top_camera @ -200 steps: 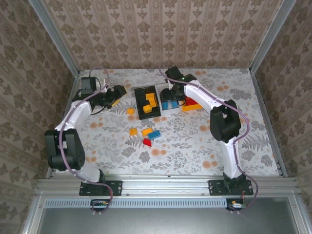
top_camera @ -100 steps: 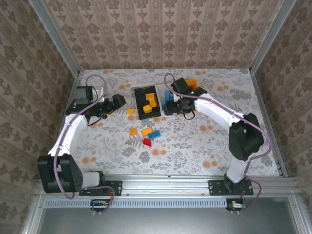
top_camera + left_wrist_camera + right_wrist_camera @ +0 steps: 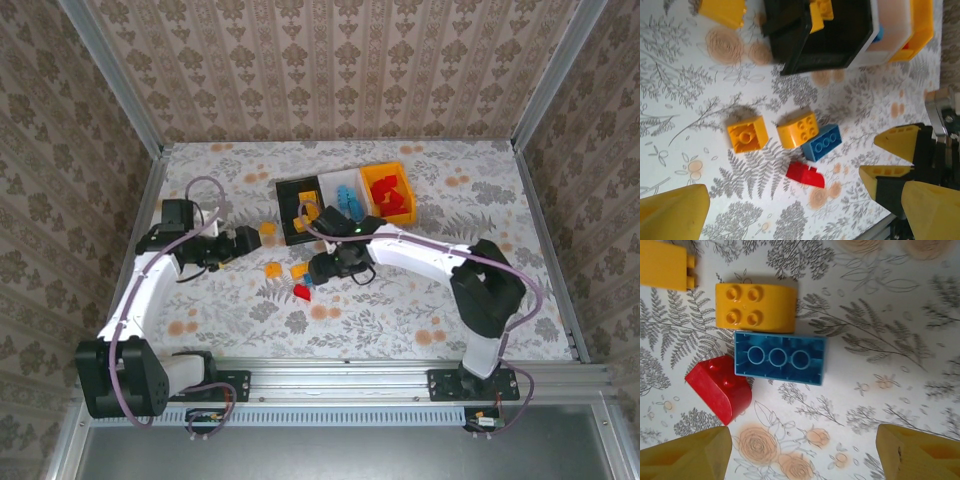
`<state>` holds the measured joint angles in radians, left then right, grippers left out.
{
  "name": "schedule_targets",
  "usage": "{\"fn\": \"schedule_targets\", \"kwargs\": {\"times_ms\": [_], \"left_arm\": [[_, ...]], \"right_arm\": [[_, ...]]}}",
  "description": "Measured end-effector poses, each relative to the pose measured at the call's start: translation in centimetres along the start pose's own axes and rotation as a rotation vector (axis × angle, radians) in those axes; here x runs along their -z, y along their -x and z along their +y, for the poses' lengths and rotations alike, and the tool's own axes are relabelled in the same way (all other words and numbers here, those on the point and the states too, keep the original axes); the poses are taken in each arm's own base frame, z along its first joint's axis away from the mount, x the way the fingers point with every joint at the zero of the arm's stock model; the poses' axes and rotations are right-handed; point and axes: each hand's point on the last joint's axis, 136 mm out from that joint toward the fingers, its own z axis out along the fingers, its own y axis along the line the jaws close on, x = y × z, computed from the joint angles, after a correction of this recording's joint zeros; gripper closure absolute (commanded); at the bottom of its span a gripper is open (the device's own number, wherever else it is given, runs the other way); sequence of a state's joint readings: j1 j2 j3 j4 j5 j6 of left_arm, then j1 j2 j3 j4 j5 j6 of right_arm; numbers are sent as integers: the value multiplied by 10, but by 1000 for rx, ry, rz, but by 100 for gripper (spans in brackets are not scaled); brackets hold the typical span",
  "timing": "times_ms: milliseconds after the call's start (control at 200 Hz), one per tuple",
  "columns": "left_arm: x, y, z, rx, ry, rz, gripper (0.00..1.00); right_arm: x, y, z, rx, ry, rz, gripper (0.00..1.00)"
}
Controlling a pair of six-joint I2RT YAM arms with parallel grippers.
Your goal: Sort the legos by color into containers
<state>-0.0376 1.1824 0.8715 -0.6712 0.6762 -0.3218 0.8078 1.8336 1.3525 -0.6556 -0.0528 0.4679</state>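
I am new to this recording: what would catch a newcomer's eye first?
Three trays stand in a row at the far middle of the table: a black tray, a white tray and an orange-yellow tray with red bricks in it. In front of them, a blue brick, a red brick and a yellow brick lie close together, and the right gripper hangs open over them.

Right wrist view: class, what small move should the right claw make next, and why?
Probably lower the open right claw onto the blue brick and close: it lies unsorted on the table, inside the finger gap, beside a yellow brick and a red brick.
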Motion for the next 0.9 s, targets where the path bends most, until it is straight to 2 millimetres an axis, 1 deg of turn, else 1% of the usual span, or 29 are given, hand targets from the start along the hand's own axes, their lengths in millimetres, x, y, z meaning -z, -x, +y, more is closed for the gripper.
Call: {"fn": "schedule_targets", "kwargs": {"times_ms": [90,190,580,745,900], "left_arm": [[-5,-12,8,-2,14,33,0],[-7,-20,14,2,26,57,0],[-8,-20,14,-14,26,61,0],[-9,-21,15,-11,26,65,0],[-9,-21,14,-11,23,65,0]], "right_arm": [[-11,1,8,19,-13,14,22],[-17,5,11,24,-21,18,22],[-32,18,17,24,-32,33,21],[-43,13,16,26,-44,59,21],[-47,14,16,30,-60,70,21]]}}
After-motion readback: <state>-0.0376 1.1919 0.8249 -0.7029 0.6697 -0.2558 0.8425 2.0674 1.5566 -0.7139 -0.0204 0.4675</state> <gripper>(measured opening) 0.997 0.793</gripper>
